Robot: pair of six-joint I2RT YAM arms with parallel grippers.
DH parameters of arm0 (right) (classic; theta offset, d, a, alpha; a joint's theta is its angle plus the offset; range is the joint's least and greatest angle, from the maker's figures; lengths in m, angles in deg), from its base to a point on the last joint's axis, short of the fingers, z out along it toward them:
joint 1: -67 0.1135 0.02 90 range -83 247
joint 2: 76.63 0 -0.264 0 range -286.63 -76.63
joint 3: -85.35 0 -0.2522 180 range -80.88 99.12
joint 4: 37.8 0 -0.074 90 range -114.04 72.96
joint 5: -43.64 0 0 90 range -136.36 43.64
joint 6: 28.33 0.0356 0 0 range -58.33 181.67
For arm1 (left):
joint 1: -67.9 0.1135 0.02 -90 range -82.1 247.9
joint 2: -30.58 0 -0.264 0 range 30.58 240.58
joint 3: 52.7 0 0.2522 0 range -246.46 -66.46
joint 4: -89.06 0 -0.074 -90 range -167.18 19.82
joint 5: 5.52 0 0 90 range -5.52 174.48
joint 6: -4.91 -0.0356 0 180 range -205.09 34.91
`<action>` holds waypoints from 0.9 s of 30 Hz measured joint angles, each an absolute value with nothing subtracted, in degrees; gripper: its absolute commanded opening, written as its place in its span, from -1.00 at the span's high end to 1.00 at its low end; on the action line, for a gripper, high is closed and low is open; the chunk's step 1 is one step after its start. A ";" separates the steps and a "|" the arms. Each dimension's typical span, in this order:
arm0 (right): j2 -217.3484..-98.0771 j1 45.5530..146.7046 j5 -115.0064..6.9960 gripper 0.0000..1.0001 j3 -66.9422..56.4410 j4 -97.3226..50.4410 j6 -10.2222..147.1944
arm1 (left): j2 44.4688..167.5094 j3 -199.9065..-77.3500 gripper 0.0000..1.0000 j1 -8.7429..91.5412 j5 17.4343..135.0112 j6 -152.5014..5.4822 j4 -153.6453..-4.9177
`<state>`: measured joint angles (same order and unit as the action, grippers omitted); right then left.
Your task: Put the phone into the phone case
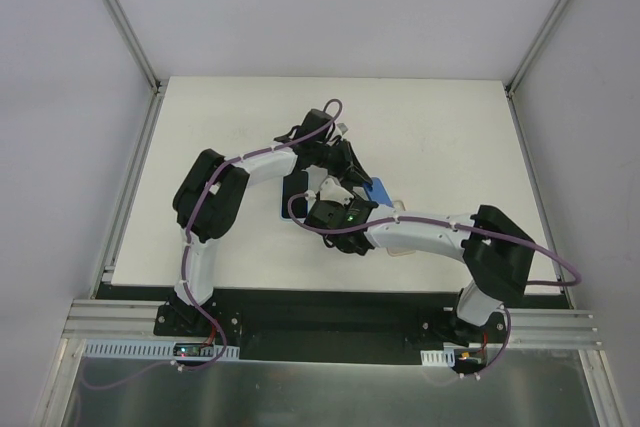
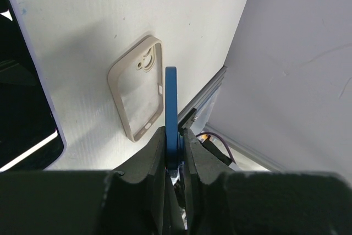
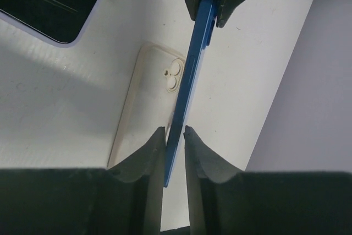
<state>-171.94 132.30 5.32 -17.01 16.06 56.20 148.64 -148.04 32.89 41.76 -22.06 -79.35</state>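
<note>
Left gripper (image 2: 173,134) and right gripper (image 3: 175,134) each pinch one end of a thin blue slab (image 3: 192,75), held on edge over the table's (image 2: 82,15) middle. The beige case (image 3: 148,97) lies flat beneath it. The black-screened phone (image 2: 22,108) lies well apart from the case, toward the left edge.

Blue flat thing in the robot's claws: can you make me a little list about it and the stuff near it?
Held thing: thin blue flat slab, turned on edge; a phone
Left gripper: shut on one end of the slab
Right gripper: shut on the other end
Underneath: beige phone case, lying flat on the white table
Nearby: black-screened phone with a lilac edge, flat on the table, apart from the beige case
Phone in case: not yet
</note>
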 measured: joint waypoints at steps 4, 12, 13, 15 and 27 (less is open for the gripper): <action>-173.05 132.54 8.29 0.97 -16.90 17.02 57.68 | 148.42 -147.97 1.00 33.11 41.72 -21.02 -79.27; -173.01 133.35 12.29 0.97 -17.03 17.02 58.05 | 146.65 -147.08 0.03 33.51 41.79 -21.02 -78.94; -173.01 133.37 12.53 0.97 -17.07 17.09 58.14 | 146.02 -146.88 -0.26 33.51 41.90 -21.56 -78.67; -172.68 133.37 13.01 0.97 -17.49 17.13 58.32 | 144.67 -146.88 -0.38 33.51 42.09 -22.68 -78.54; -160.77 132.28 7.96 0.97 -22.03 16.56 60.11 | 136.69 -145.31 -0.57 38.01 43.97 -29.50 -76.36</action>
